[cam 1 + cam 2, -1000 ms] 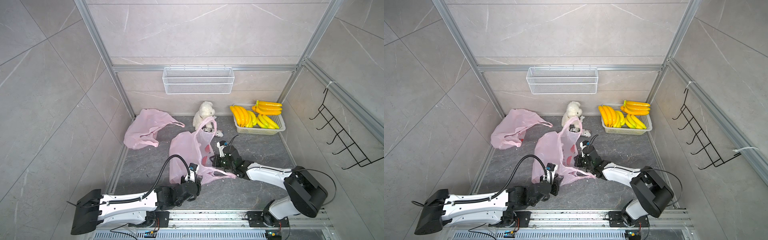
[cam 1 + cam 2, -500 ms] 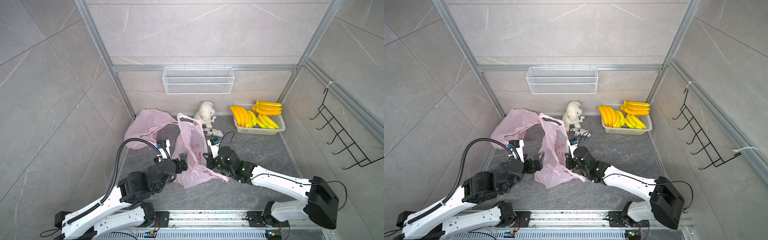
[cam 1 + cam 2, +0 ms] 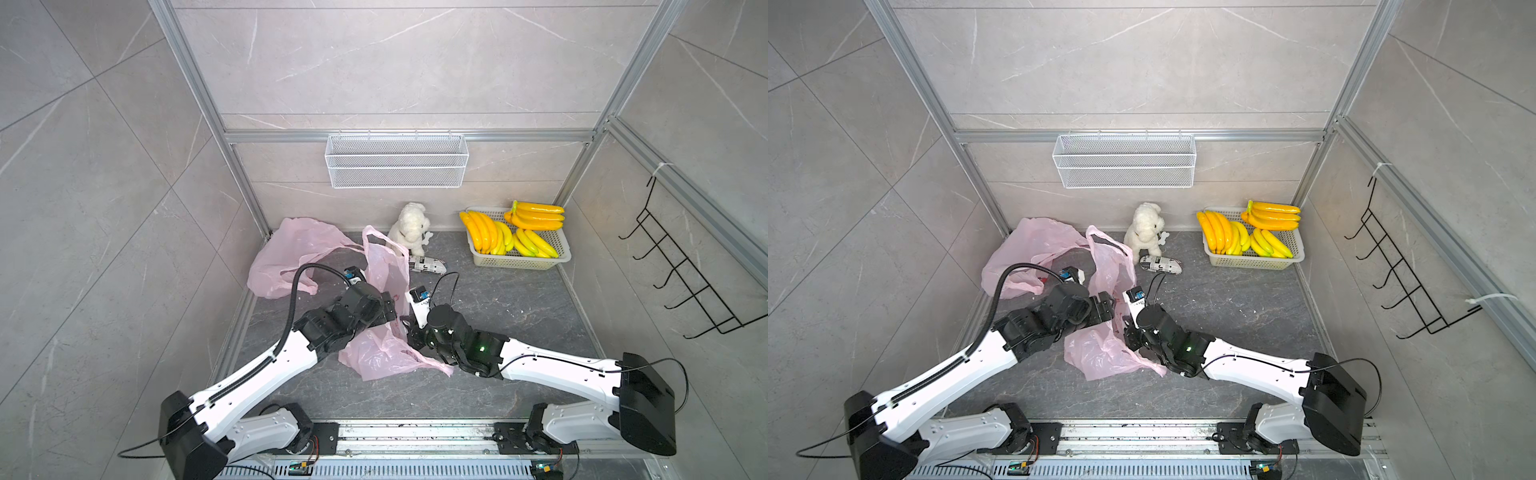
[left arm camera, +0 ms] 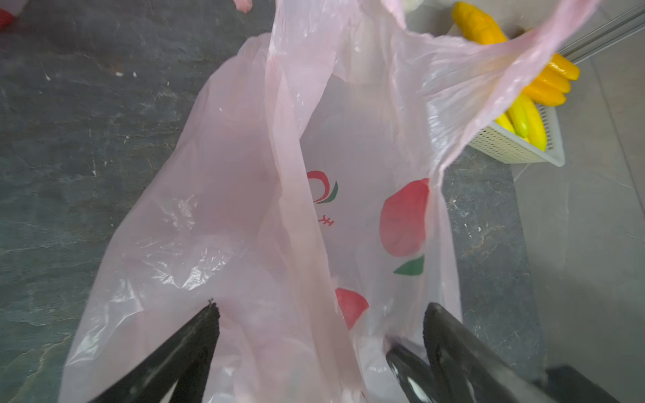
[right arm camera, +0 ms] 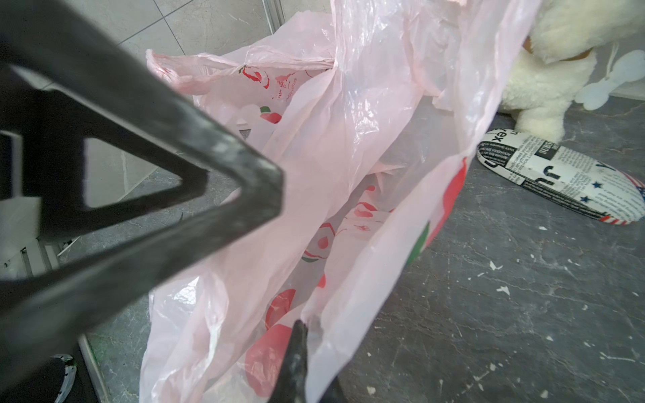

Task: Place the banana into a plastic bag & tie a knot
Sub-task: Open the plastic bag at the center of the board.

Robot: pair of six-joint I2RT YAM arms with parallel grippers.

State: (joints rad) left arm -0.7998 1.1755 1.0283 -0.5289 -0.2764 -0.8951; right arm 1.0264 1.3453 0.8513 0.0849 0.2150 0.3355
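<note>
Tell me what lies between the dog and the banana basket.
Nothing: only bare grey floor separates the dog from the basket, plain in both top views.

bag [image 3: 376, 355]: centre | bananas [image 3: 484, 232]: in basket [image 3: 519, 262], back right | toy [image 3: 409, 226]: behind bag

You have raised the left gripper [image 4: 321, 310] and opened it around the pink bag [image 3: 386, 274]; the bag moved away from the plush dog [image 3: 409, 226].

"SUBS" on the newsprint-patterned oval object [image 5: 558, 178]
</note>
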